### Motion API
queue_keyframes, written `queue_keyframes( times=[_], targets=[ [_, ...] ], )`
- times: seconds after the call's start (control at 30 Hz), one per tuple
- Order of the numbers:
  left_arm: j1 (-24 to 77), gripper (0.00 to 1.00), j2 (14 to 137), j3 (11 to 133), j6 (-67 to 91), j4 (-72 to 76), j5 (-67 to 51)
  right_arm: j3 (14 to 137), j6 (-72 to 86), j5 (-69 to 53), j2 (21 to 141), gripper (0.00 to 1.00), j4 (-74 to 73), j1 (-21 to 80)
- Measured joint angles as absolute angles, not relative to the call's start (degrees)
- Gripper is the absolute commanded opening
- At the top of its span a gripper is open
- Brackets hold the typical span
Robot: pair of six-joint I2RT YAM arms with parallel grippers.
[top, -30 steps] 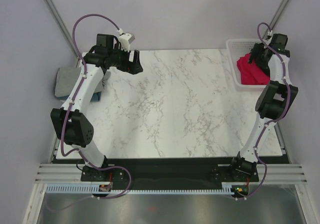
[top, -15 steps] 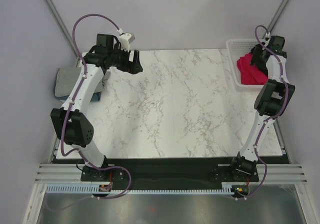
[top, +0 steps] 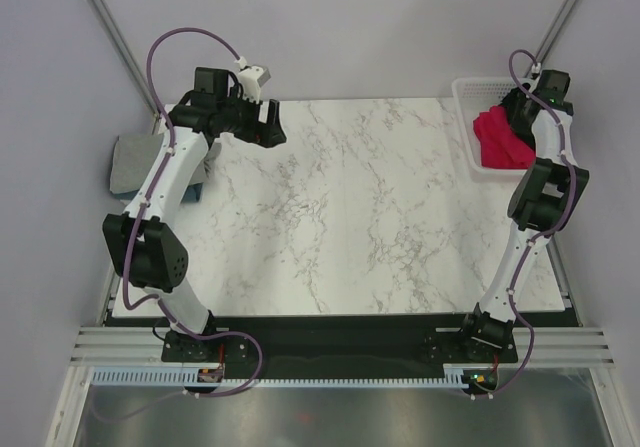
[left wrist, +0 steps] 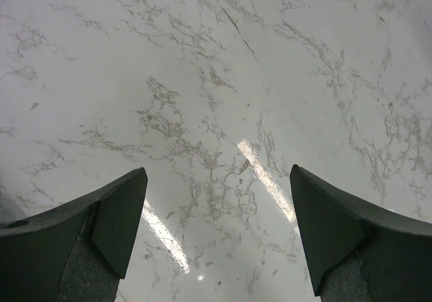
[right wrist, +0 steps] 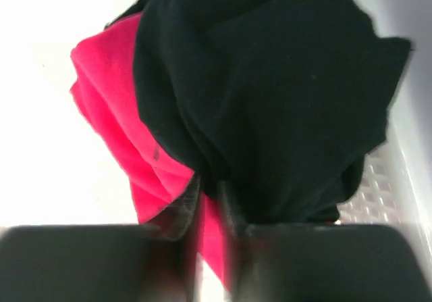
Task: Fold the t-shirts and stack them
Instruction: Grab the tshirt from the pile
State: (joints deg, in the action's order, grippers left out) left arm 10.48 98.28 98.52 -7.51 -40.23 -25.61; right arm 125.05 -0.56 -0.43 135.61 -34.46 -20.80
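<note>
At the far left, a folded grey t-shirt (top: 130, 162) lies at the left edge of the marble table (top: 380, 217). A blue t-shirt (top: 199, 182) shows just beside it, partly hidden under the left arm. Any label on these two is too small to make out.

The left gripper (left wrist: 216, 234) hangs over the far left part of the table with its jaws spread wide. Only bare veined marble shows between its dark fingers (left wrist: 115, 228), and they hold nothing. It is well apart from the folded shirts and from the basket.

The whole middle of the marble is open, from the near edge by the arm bases to the far edge.

At the far right corner stands a white lattice basket (top: 468, 92). A crimson-pink t-shirt (top: 495, 137) is bunched inside it and rises above the rim. The right arm runs up along the table's right edge and bends over the basket.

The right gripper (right wrist: 208, 184) is down inside the basket, close to the basket's lattice wall on its right. In the right wrist view a black t-shirt (right wrist: 270, 79) lies crumpled over the crimson-pink one and fills most of the picture. The right gripper's fingers (right wrist: 177, 214) stand close together at the seam where black cloth meets crimson. A thin strip of crimson shows in the narrow gap between them. The view is blurred there, so whether the jaws actually pinch either shirt cannot be told.
</note>
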Motion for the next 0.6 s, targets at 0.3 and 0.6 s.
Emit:
queue_keyframes(
  times=[0.3, 0.6],
  targets=[
    [10.98, 0.94, 98.89, 98.59, -7.51, -40.16, -25.58, 126.69, -0.23, 1.91, 135.61, 0.0, -33.74, -21.12],
    [11.14, 0.94, 98.91, 100.01, -7.51, -40.14, -25.58, 126.69, 2.42, -3.03, 128.68, 0.0, -34.24, -21.37]
  ],
)
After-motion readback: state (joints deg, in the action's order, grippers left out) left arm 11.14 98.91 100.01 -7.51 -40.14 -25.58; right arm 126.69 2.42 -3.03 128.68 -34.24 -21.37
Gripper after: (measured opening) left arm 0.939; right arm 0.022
